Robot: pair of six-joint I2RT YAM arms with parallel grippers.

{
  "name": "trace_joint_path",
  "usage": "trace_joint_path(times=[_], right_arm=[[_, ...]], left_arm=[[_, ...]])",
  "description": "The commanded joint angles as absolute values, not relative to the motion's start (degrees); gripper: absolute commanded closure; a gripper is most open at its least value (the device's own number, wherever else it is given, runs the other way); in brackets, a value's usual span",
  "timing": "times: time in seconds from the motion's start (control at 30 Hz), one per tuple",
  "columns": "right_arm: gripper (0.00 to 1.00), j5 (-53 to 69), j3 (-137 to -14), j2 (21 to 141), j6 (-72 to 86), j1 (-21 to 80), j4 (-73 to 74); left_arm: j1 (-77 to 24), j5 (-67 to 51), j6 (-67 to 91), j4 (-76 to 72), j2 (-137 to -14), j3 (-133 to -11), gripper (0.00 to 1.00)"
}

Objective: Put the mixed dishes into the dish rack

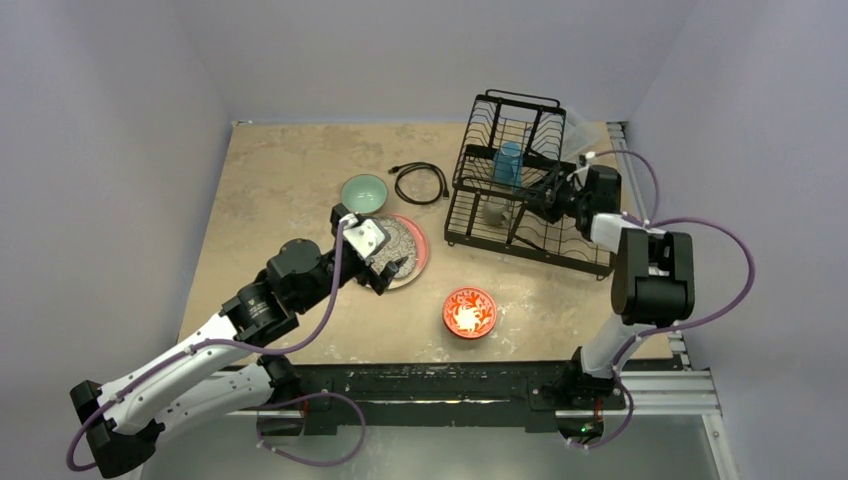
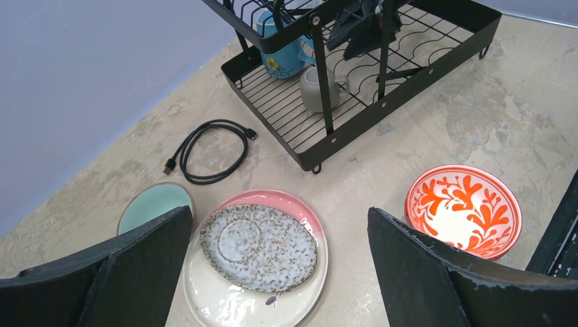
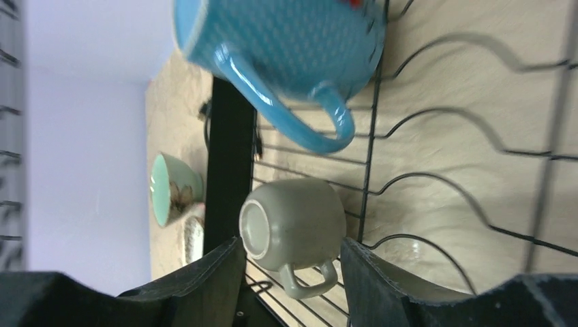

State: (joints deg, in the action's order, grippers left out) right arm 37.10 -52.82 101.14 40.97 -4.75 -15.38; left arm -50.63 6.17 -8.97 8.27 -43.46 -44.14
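Top external: we are seeing cup (image 1: 508, 165), mug (image 1: 497, 212) racked at 2 o'clock, four dishes (image 1: 402, 243) pending; left gripper (image 1: 388, 272) agape, right gripper (image 1: 530, 198) unclear.

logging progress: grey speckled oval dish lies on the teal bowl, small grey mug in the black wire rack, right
No: left wrist view shows the grey speckled oval dish on the large round cream-and-pink plate; small grey mug in the black wire rack.

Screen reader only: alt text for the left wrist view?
The open left gripper frames a grey speckled oval dish lying on a cream-and-pink plate. A teal bowl sits left, a red-orange bowl right; beyond, a black cable and the dish rack holding a blue cup and grey mug.
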Motion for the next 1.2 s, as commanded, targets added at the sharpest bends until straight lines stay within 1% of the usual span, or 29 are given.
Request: trace_joint_path(times=[0.0,0.07,0.13,0.2,0.23,0.3,0.37,0.4,0.47,0.57,0.63,0.73,0.83,0.97,1.17], right_arm=[[0.45,39.4,-52.5,93.0,40.4,-12.0,-14.8],[0.44,38.2,-50.9,89.1,38.9,-15.7,-12.3],[0.43,33.4,-49.2,84.0,35.7,-17.6,-7.4],[0.42,24.6,-48.1,77.9,31.0,-17.9,-1.2],[0.43,16.6,-47.5,74.9,29.1,-17.9,2.8],[0.43,6.5,-45.4,67.8,27.1,-18.0,6.3],[0.42,-0.8,-43.5,59.3,25.7,-18.0,8.2],[0.42,-2.6,-43.0,56.0,25.0,-17.9,9.0],[0.41,-1.3,-43.6,49.9,24.7,-18.0,10.5],[0.42,10.5,-44.9,44.4,26.3,-17.4,9.3],[0.43,14.0,-46.6,43.1,29.4,-15.3,9.4],[0.43,11.0,-51.6,43.2,30.6,-6.9,11.7],[0.43,6.6,-55.8,44.2,30.5,2.4,13.4],[0.44,7.3,-57.7,44.8,31.3,3.9,14.9],[0.43,6.7,-58.4,44.0,29.9,4.0,16.6]], left_arm=[[-50.3,6.2,-8.2,7.1,-42.7,-45.0,0.0],[-50.3,6.3,-7.9,7.2,-42.8,-45.0,0.0],[-50.3,6.8,-7.7,7.5,-43.3,-45.3,0.0],[-50.2,7.7,-7.1,8.1,-44.2,-46.0,0.0],[-50.3,8.1,-6.2,8.9,-44.7,-46.7,0.0],[-50.2,9.2,-4.0,11.8,-46.0,-48.9,0.0],[-50.3,9.8,-2.5,14.2,-48.1,-51.1,0.0],[-50.3,9.8,-1.8,15.0,-49.0,-51.8,0.0],[-50.2,8.9,-1.1,15.8,-50.7,-52.3,0.0],[-50.2,4.8,0.9,16.0,-54.0,-53.1,0.0],[-50.2,1.2,3.0,17.3,-57.6,-54.7,0.02],[-50.3,-2.8,5.8,21.1,-65.2,-58.5,0.08],[-50.7,-3.4,7.1,25.6,-72.5,-62.8,0.14],[-53.2,-0.3,7.5,28.3,-79.0,-65.5,0.17],[-60.9,5.1,5.5,33.8,-88.3,-69.7,0.2]])
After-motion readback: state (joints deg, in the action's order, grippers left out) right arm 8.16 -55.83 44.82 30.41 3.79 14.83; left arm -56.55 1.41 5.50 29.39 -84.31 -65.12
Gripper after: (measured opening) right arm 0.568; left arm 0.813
